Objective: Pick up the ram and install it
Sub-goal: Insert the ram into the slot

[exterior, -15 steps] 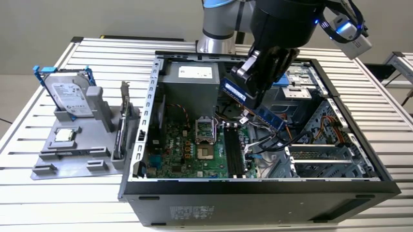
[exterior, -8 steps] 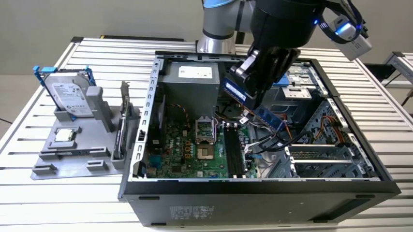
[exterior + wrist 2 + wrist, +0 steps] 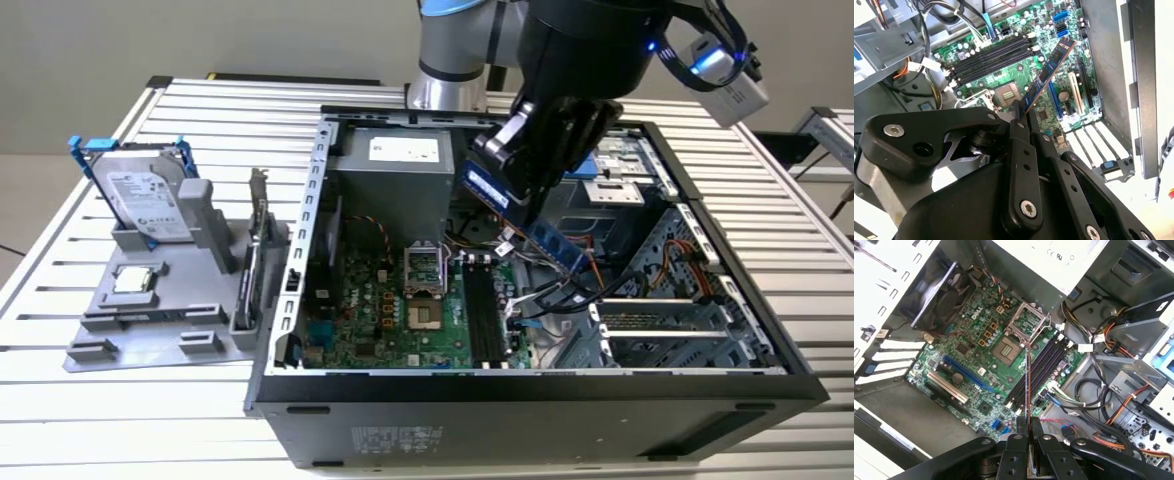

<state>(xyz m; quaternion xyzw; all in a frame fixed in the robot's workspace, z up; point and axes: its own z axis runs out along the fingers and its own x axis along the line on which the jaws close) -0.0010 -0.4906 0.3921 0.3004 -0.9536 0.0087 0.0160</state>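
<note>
**Where things sit around the open case**

We see the open computer case [image 3: 534, 390] lying on the slatted table [image 3: 80, 390]. The motherboard [image 3: 400, 310] lies in the case floor, toward the exterior view's left. Above it hangs the gripper [image 3: 527, 205], holding the ram [image 3: 558, 247] over the memory slots [image 3: 483, 310]. Left of the case stands a holder tray [image 3: 147, 320], with the hard drive [image 3: 140, 195] upright in it.

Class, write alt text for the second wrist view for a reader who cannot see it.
The black gripper holds the ram by its middle, tilted above a green motherboard inside an open computer case. Four empty black memory slots lie beyond the stick.
</note>
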